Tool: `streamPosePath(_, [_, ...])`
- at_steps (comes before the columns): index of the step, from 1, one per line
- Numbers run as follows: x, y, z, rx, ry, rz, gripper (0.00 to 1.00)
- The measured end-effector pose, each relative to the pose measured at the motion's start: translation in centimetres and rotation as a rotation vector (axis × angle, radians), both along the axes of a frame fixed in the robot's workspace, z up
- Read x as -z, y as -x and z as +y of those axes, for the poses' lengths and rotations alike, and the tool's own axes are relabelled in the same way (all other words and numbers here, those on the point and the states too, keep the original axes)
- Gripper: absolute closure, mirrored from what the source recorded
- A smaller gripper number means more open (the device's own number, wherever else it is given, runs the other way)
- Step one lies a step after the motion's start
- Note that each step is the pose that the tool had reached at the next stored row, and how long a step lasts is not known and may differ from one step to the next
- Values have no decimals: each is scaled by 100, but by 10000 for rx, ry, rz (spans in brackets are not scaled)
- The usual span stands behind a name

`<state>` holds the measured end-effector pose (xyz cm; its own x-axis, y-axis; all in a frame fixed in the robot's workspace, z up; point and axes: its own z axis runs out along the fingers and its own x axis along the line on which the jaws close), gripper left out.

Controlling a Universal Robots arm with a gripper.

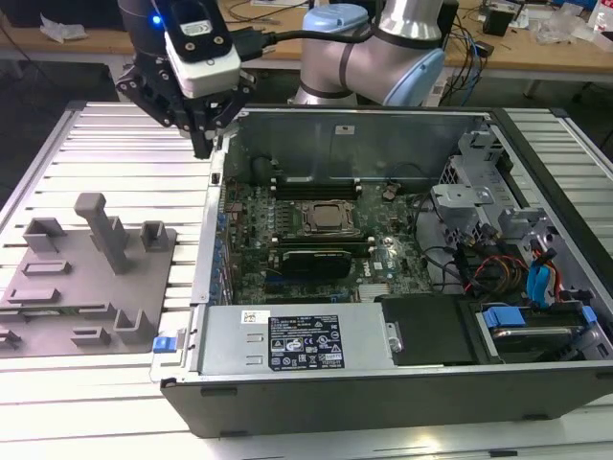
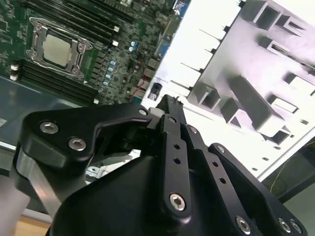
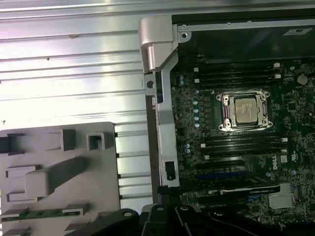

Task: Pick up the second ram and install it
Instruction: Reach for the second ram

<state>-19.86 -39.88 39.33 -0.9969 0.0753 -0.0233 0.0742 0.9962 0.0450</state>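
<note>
The second ram (image 3: 44, 213) is a thin green stick lying flat in a slot of the grey fixture plate (image 3: 98, 167), seen in the first wrist view. My gripper (image 1: 204, 142) hangs over the back corner of the open computer case (image 1: 215, 240), on the exterior view's left, between the fixture plate (image 1: 57, 287) and the motherboard (image 1: 287, 225). Its black fingers (image 2: 167, 123) meet at the tip with nothing between them. The square silver CPU socket (image 1: 330, 218) has black memory slots (image 3: 236, 76) on both sides of it.
A silver power supply (image 1: 297, 340) runs along the case's near side. A drive cage with cables (image 1: 498, 240) is on the exterior view's right. Upright grey posts (image 1: 101, 230) stand on the fixture plate. The ribbed metal table (image 1: 124, 153) lies under everything.
</note>
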Motion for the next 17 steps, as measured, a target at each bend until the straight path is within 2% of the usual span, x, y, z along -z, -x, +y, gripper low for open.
streamPosePath(5, [1, 174, 0, 1, -1, -1, 89])
streamPosePath(10, [1, 401, 0, 0, -1, -1, 89])
streamPosePath(17, [0, 646, 0, -1, -1, 0, 89])
